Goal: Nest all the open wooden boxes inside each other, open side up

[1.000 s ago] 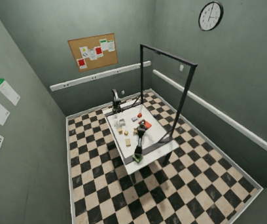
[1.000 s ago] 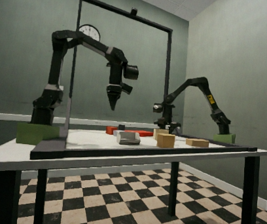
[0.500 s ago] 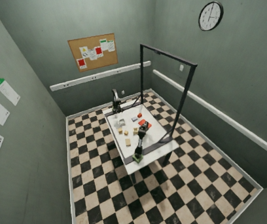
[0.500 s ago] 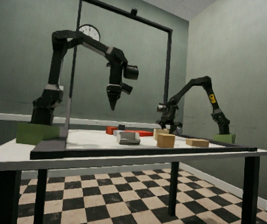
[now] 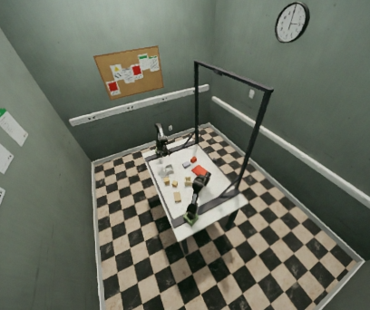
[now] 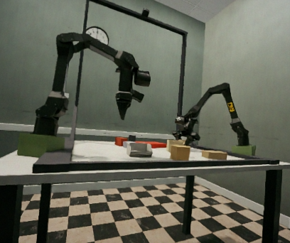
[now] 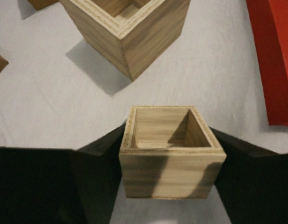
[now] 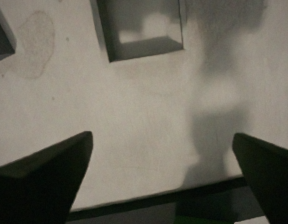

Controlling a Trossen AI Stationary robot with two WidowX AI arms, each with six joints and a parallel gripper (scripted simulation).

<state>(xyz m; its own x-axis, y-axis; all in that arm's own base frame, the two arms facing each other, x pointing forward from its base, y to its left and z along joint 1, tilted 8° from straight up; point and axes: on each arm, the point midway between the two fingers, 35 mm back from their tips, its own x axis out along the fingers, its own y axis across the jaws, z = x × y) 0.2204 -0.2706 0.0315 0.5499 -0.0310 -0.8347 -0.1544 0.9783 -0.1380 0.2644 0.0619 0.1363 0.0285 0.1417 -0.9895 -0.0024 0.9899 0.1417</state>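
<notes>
Left arm (image 5: 195, 198) (image 6: 226, 87): reaches out from its base, elbow bent high, forearm sloping down. Left hand (image 5: 191, 181) (image 6: 186, 140) (image 7: 172, 150) low over the tabletop, fingers part-way apart, clamped on a load. Right arm (image 5: 160, 133) (image 6: 61, 67): upper links raised, forearm sloping gently down, wrist bent. Right hand (image 5: 163, 155) (image 6: 122, 118) (image 8: 162, 137) points straight down, well above the tabletop, fingers wide apart, gripping nothing.

Before you is a pale table (image 5: 216, 214) (image 6: 4, 164) (image 7: 45, 122) (image 8: 140, 100) bearing an open wooden box (image 5: 188, 182) (image 7: 150, 52), open side up, a grey container (image 5: 169, 169) (image 6: 139, 150) (image 8: 150, 47), a flat red piece (image 5: 199, 170) (image 6: 154, 144) (image 7: 279, 60), a smaller red block (image 5: 193, 159) (image 6: 120, 141) and a flat tan block (image 5: 177, 197) (image 6: 214, 154) (you'll find it well apart from the reds)
</notes>
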